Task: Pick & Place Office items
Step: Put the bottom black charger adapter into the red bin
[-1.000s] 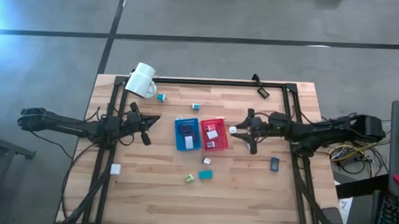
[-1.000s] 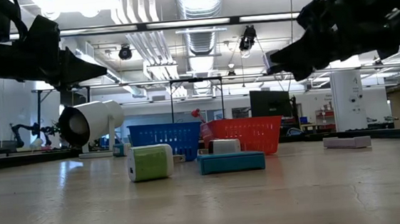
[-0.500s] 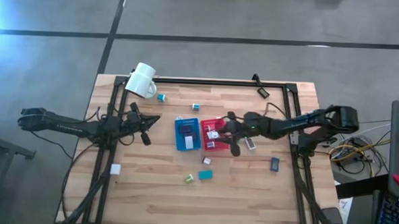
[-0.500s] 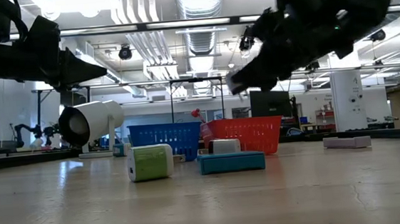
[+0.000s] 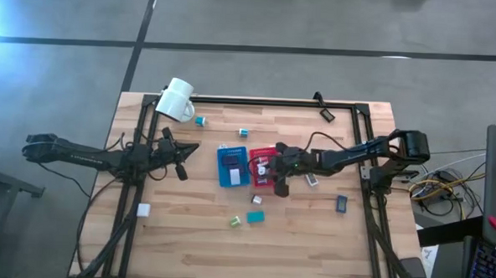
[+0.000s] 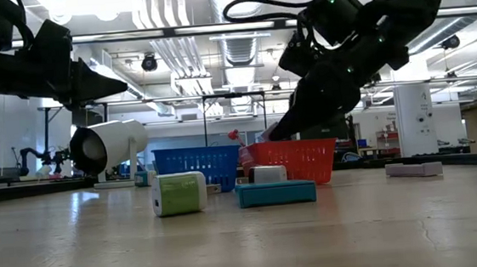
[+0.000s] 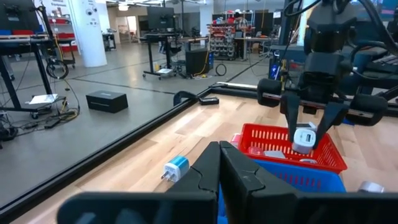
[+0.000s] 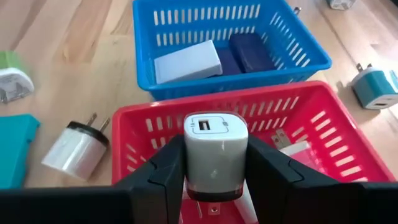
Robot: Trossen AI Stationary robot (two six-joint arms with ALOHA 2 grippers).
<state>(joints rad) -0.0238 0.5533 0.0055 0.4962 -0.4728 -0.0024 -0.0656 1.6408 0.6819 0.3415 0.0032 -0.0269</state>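
A small white charger block point(image 8: 216, 149) with a USB slot in its end sits pinched between the two fingers of the right pincer point(image 8: 216, 163), which is closed part-way around it, pressing on both of its sides. The block hangs directly above the red basket point(image 8: 336, 143), over the basket's interior and not touching its floor. In the left wrist view the same block point(image 7: 303, 138) shows low between the dark fingers, just over the red basket's point(image 7: 323, 157) rim. Inside the red basket lie other pale items, one of them a white plug piece point(image 8: 292, 149).

Just beside the red basket stands the blue basket point(image 8: 298, 56), touching it or nearly so; it holds a white block point(image 8: 188, 61) and a dark blue block point(image 8: 254, 51). On the bench point(image 5: 310, 242) beside the red basket lie a white round-ended plug point(image 8: 76, 148), a teal block point(image 8: 13, 149) and a green-and-white plug point(image 8: 12, 78); a teal-and-white plug point(image 8: 375, 87) lies on its other side.

The left pincer point(image 5: 184, 157) hovers well apart from the red basket, beyond the blue one, its fingers point(image 7: 217, 168) pressed together and empty. A white mug point(image 5: 177, 100) lies on its side at the bench's far corner.
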